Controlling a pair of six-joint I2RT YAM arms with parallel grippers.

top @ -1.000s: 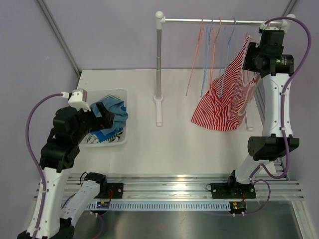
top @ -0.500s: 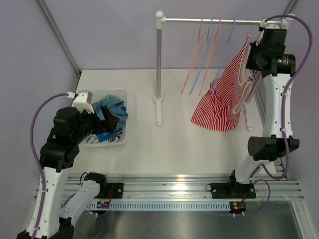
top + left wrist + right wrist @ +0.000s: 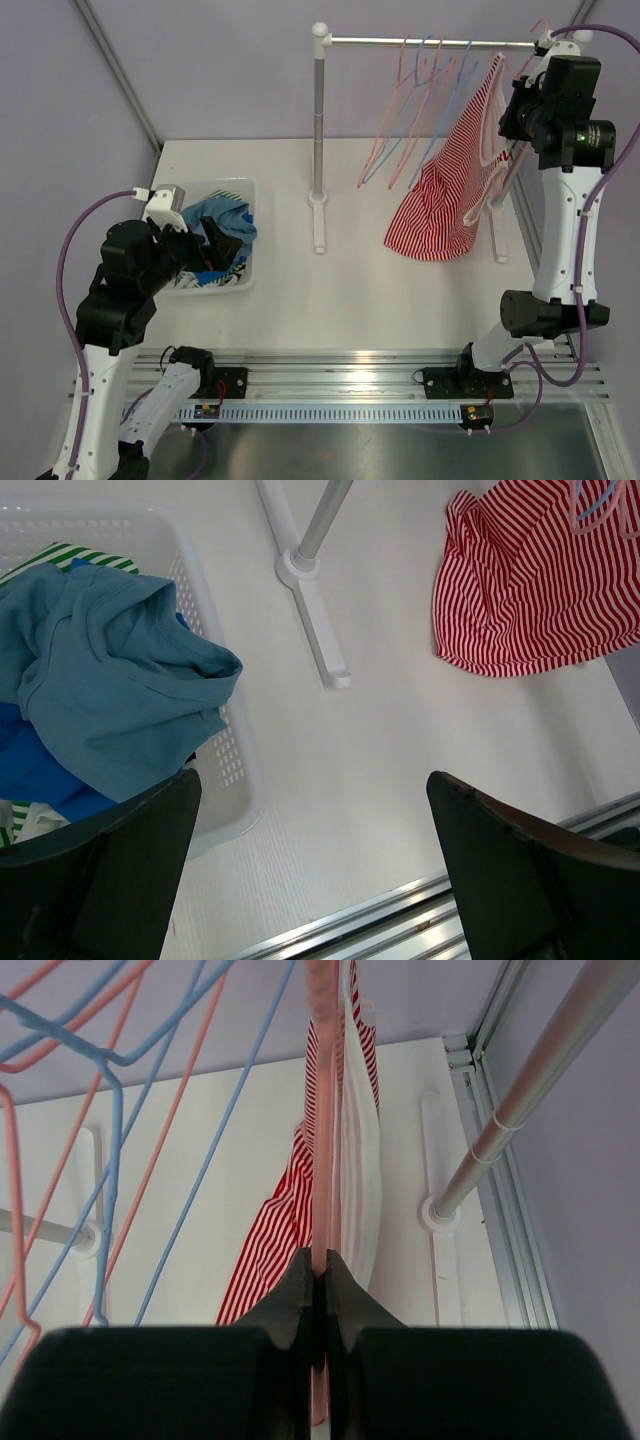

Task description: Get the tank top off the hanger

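A: Where is the red-and-white striped tank top (image 3: 445,205)?

B: Far right of the white table (image 3: 350,290), hanging on a thin pink plastic hanger (image 3: 322,1110) lifted off the silver metal rail (image 3: 430,42), among other pink and blue hangers.

A: And the right gripper (image 3: 320,1265)?

B: Up by the rail, its fingers pressed together on that pink hanger, with the striped cloth just beside them.

A: The left gripper (image 3: 315,860)?

B: Spread wide and holding nothing. It hovers near left, over the white mesh plastic basket (image 3: 225,770) with a crumpled teal shirt (image 3: 110,690) in it.

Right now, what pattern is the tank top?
Red-and-white stripes; the tank top shows best in the top external view.
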